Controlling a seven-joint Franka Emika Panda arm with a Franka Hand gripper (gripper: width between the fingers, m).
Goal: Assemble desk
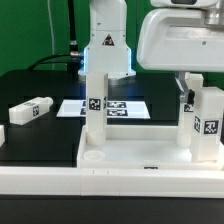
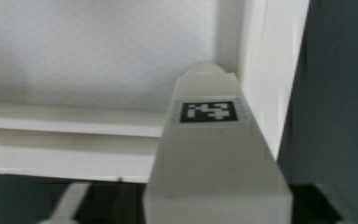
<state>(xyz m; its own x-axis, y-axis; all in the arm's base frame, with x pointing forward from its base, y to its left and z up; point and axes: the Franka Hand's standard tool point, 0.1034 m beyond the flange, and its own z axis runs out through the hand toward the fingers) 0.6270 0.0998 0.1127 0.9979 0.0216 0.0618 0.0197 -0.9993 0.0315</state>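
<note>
White slab (image 1: 130, 152) lies flat beneath the gripper (image 1: 188, 98). A tagged leg (image 1: 207, 128) stands upright on the slab's corner, just beside the fingers; whether they pinch it or stand spread cannot be told. A second leg (image 1: 95, 108) stands on the slab well apart from the fingers, and a third leg (image 1: 30, 110) lies farther still, on the black table (image 1: 40, 142).
</note>
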